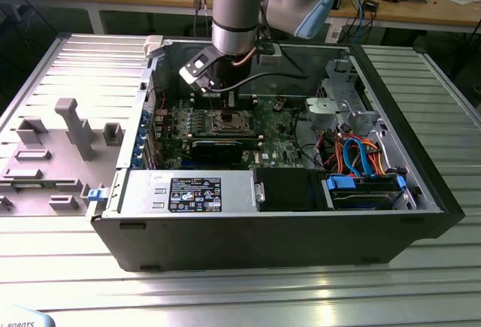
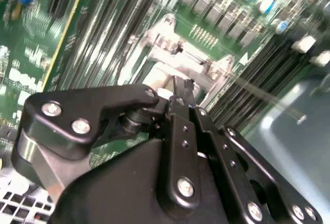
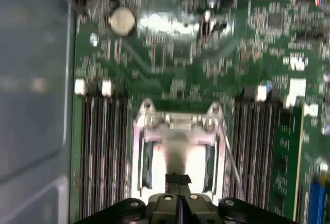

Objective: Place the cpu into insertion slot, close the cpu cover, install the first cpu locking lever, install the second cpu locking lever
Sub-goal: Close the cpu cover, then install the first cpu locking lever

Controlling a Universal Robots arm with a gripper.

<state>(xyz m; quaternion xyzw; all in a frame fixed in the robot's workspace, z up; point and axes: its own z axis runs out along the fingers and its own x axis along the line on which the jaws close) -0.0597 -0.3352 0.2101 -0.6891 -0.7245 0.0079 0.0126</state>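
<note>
A black two-fingered pincer (image 1: 225,109) on a grey and pale-blue robot arm (image 1: 240,11) reaches down into an open black computer case (image 1: 263,244) standing on a ribbed metal bench (image 1: 316,297). Its fingertips are clenched together, with nothing visible between them. In the first wrist view the pincer hangs just above the thin silver square cover frame (image 3: 178,131) lying over the small square silver-rimmed socket (image 1: 228,122), which sits on the green motherboard (image 1: 278,128) toward the case's far side.

The motherboard (image 3: 170,87) is green. The cover (image 3: 178,126) is shiny silver. The gripper (image 3: 178,177) is black. The cables (image 1: 359,154) are blue and orange. The table (image 1: 436,274) is grey with long ribs.
</note>
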